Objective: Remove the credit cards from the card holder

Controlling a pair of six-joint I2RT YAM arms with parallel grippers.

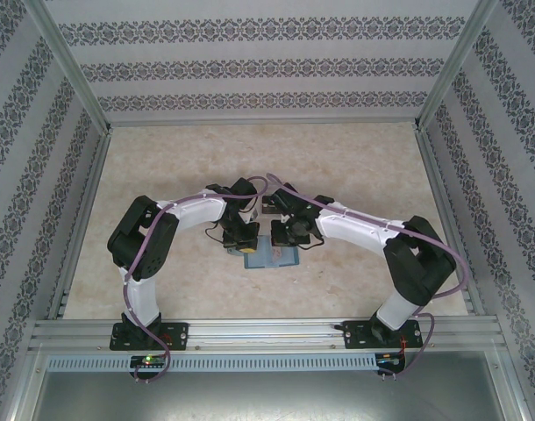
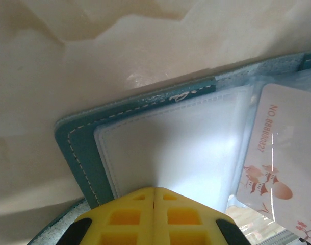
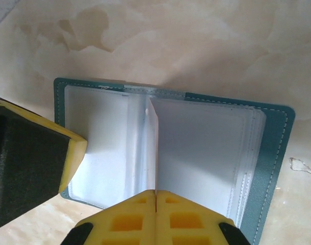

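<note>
Inside patterned walls, on the beige marbled worktop point(image 1: 162, 167), my left gripper point(image 2: 154, 196) has its yellow fingers pressed together, tip down on the left-hand page of the teal card holder point(image 3: 275, 153), which lies open flat mid-worktop between the two arms. In a clear pocket just right of that tip sits a whitish credit card point(image 2: 283, 153) printed with a number and orange drawings. My right gripper point(image 3: 155, 199) is pinched on that card, holding it upright near the spine.
</note>
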